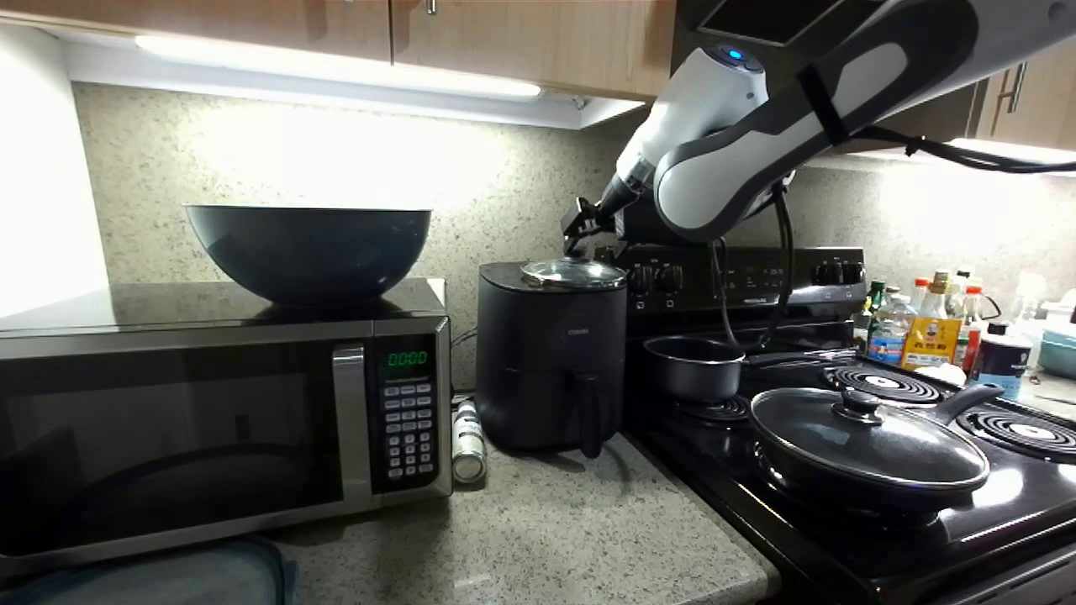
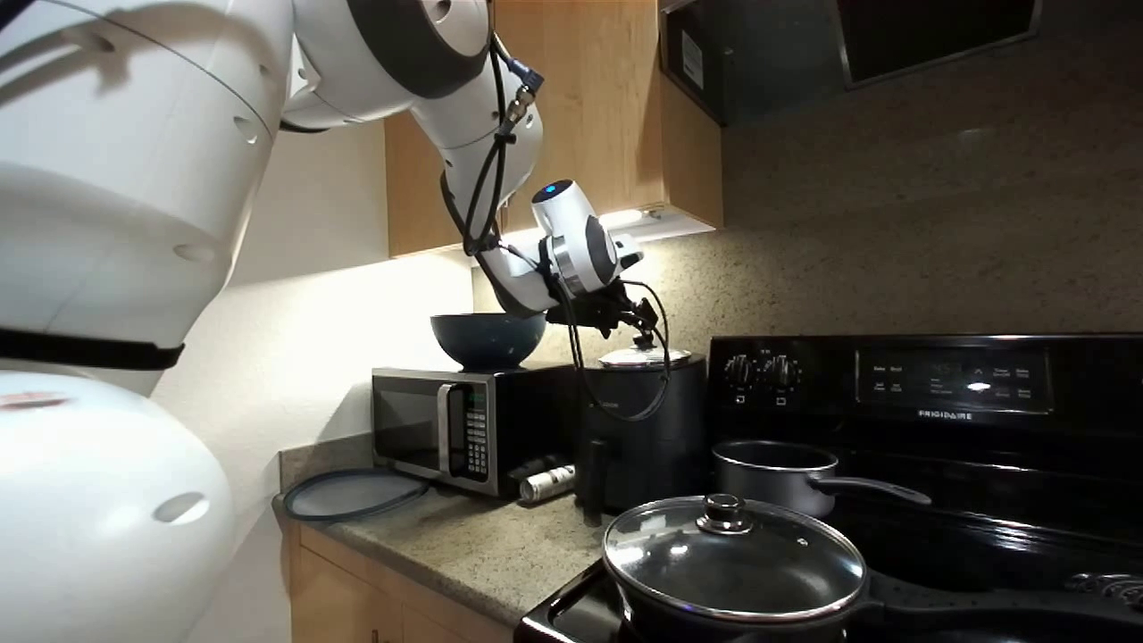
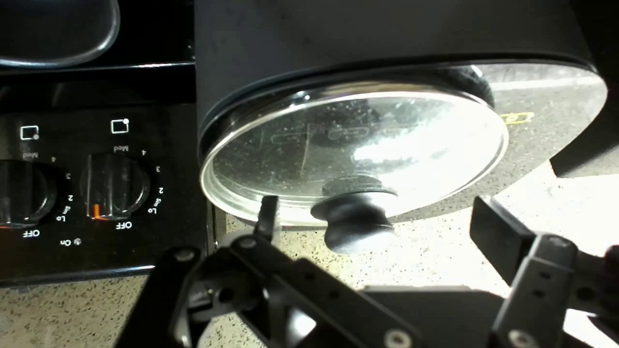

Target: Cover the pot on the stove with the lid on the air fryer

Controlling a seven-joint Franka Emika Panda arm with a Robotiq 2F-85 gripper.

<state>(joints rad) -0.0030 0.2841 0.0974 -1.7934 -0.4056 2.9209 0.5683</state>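
"Gripper (image 3: 379, 227) first: how is it placed in the wrist view?"

"Its fingers (image 3: 498, 239) are spread wide, with nothing clasped. Between them, as seen there, is the knob (image 3: 360, 220) of the lid (image 3: 353, 154), with a gap shown on either side and one finger nearer than the other. Whether the tips are low enough cannot be told."

"Where should the hold be taken?"

"At the knob's narrow waist, it is judged. The lid should be found light and stiff, but its glass could be chipped or cracked by a knock. The knob looks smooth and glossy, so some slip should be expected if only its rounded end is pinched."

"And from outside?"

"In an exterior view, the lid is shown lying on top of the air fryer (image 1: 546, 357), with the gripper close at the knob; contact cannot be made out."

"And the place where it is to be set?"

"In an exterior view, the pot (image 2: 768, 487) is seen uncovered on the stove (image 2: 946, 540), near the air fryer and beyond the lidded pan (image 2: 737, 567). Once the knob is gripped, a slow, level carry would be called for, so that the lid is not swung about its knob or its rim struck."
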